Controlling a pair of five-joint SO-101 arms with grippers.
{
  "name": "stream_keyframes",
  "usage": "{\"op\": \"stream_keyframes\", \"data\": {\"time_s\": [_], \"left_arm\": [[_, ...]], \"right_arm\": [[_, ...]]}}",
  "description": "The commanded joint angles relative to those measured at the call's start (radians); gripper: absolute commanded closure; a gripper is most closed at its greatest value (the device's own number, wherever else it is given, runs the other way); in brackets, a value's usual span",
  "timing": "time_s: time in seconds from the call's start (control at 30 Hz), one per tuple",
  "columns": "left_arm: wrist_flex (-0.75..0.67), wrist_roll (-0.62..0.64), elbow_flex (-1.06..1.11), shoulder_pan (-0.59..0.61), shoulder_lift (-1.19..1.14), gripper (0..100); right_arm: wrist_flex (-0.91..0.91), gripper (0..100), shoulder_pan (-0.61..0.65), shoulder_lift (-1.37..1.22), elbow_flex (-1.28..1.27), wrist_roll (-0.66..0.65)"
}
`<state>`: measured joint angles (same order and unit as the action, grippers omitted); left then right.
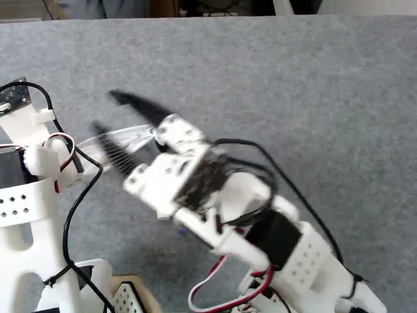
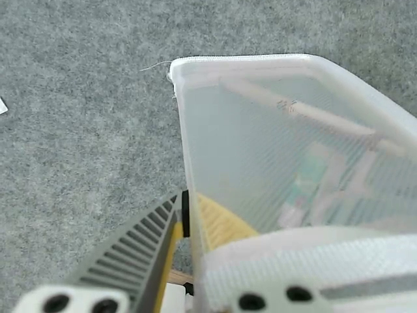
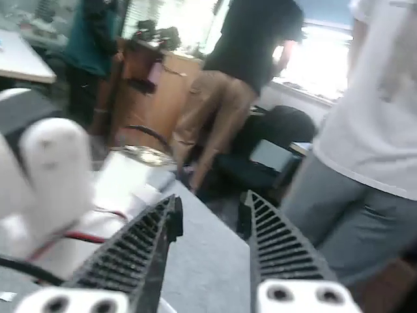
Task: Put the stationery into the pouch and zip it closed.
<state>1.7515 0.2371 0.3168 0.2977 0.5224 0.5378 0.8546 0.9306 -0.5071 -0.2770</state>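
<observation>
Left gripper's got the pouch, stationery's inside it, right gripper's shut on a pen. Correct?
No: the right gripper is open and empty, per the right wrist view. The left gripper does hold the pouch, with stationery inside.

Translucent white pouch (image 2: pixel 247 150), grey table (image 1: pixel 313 72)

- Soft, even daylight lies on the grey surface (image 1: pixel 326 78); the shadows on it are faint.
- The windows (image 3: pixel 306 59) at the back glare white, washing out everything near them.
- Light passes through the pale pouch (image 2: pixel 260 143), its contents showing dimly.
</observation>
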Motion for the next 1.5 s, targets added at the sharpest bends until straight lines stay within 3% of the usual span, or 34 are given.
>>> {"op": "stream_keyframes", "data": {"time_s": [0.0, 0.13, 0.23, 0.4, 0.57, 0.9, 1.47], "left_arm": [[0.012, 0.005, 0.102, 0.028, -0.057, 97], [0.012, 0.005, 0.108, 0.028, -0.008, 97], [0.012, 0.025, 0.108, 0.038, 0.003, 97], [0.012, 0.034, 0.108, 0.097, 0.003, 97], [0.012, 0.034, 0.11, 0.097, 0.003, 97], [0.012, 0.014, 0.15, 0.101, 0.012, 97], [0.012, 0.006, 0.148, 0.101, 0.012, 97]], "right_arm": [[0.18, 85.4, -0.187, 0.058, 0.008, 0.118], [0.339, 85.4, -0.423, 0.061, -0.051, 0.305], [0.385, 85.4, -0.485, 0.061, -0.139, 0.328], [0.396, 85.4, -0.485, 0.035, -0.3, 0.338], [0.361, 85.2, -0.485, -0.16, -0.328, 0.407], [0.311, 85.3, -0.371, -0.742, -0.045, 0.414], [0.262, 85.3, -0.327, -1.288, 0.341, 0.416]]}}
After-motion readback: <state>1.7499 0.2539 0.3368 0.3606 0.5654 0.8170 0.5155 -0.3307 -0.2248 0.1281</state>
